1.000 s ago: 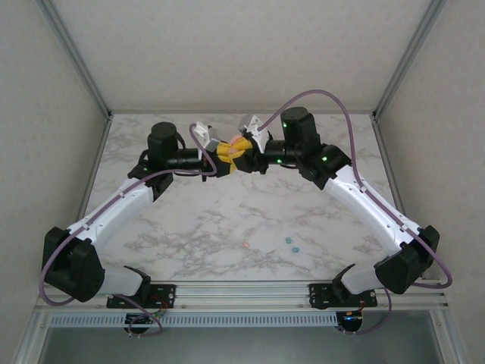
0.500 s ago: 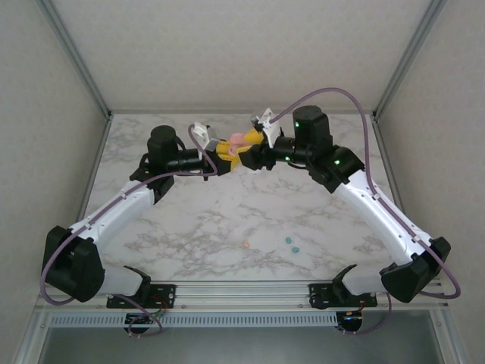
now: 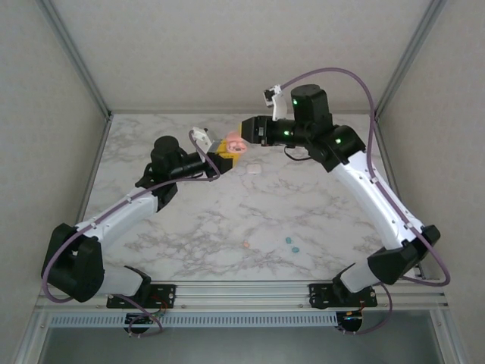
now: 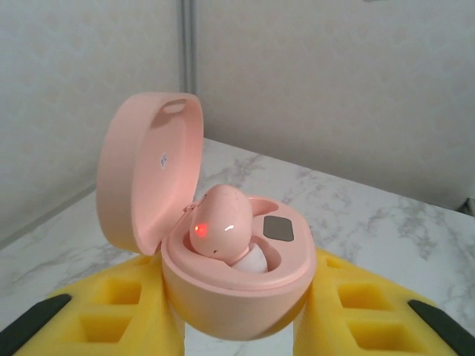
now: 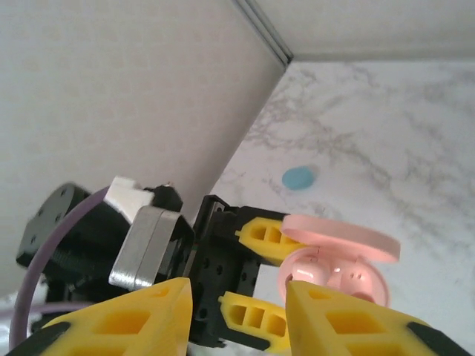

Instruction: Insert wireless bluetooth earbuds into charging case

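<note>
Nearest the arm bases, three small flat pieces lie on the marble table [image 3: 189,227]: a pink-orange one [image 3: 246,244] and, to its right, two teal ones [image 3: 288,240], the pair close together and apart from the pink-orange one. Further back, a small white piece [image 3: 252,170] rests on the table; it is too small to tell what it is.

Just beyond it, the left claw [image 3: 225,154] pinches the pink charging case [image 3: 233,144] above the table. In the left wrist view, the left claw [image 4: 237,315] presses its yellow pads [image 4: 126,311] against both sides of the case [image 4: 237,297], whose lid [image 4: 145,178] stands open and upright. A pink earbud [image 4: 221,220] sits in the left well, glowing with a red light, and its white tip [image 4: 250,261] shows beneath it. A dark rectangular patch [image 4: 278,228] lies beside it on the case's inner face. A tiny printed mark [image 4: 162,157] inside the lid is too small to read.

Farther back, the right claw [image 3: 244,130] hovers just beside the case. In the right wrist view, the right claw [image 5: 237,297] is spread and holds nothing, with the open case [image 5: 334,271] beyond its fingers. A teal rounded piece [image 5: 299,177] lies on the table near the wall [image 5: 133,89].
</note>
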